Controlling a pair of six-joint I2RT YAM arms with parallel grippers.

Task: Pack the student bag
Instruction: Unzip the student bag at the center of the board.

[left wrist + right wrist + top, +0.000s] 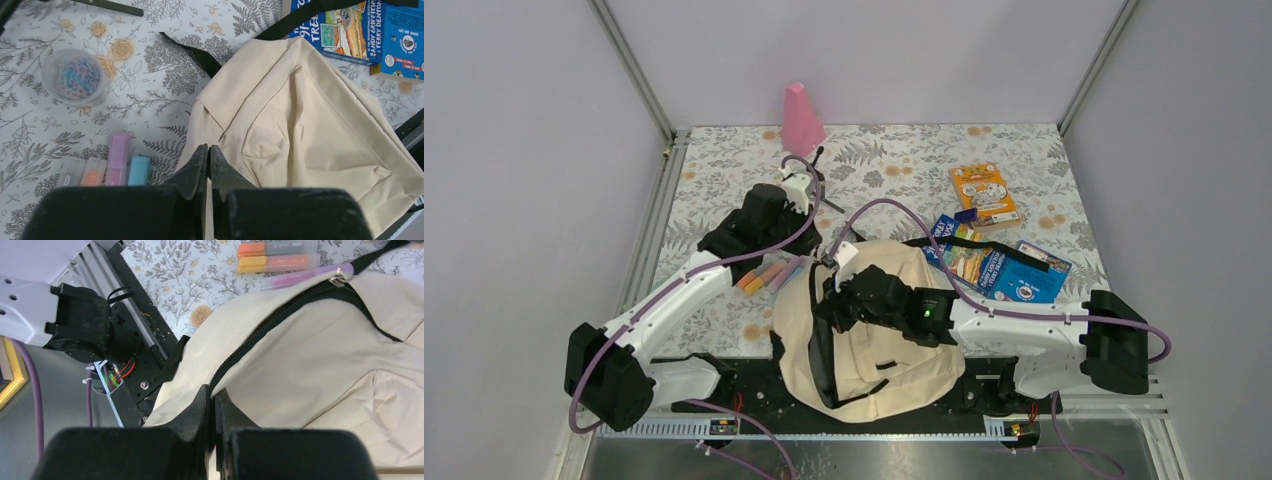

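Top cam's up high behind the arm bases (674,380), looking down & fwd over the whole table (904,160). Left wrist cam hangs close, facing down on bag (300,125) & markers (117,160); right wrist cam's tighter yet, right at the zip (280,315). All 3 share the bag, markers too.

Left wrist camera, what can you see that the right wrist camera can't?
Only the left wrist view shows the cup of paper clips and the blue books. Only the right wrist view shows the bag's black zipper and an arm's black base. Both show the cream student bag, the highlighters and the flowery tablecloth.
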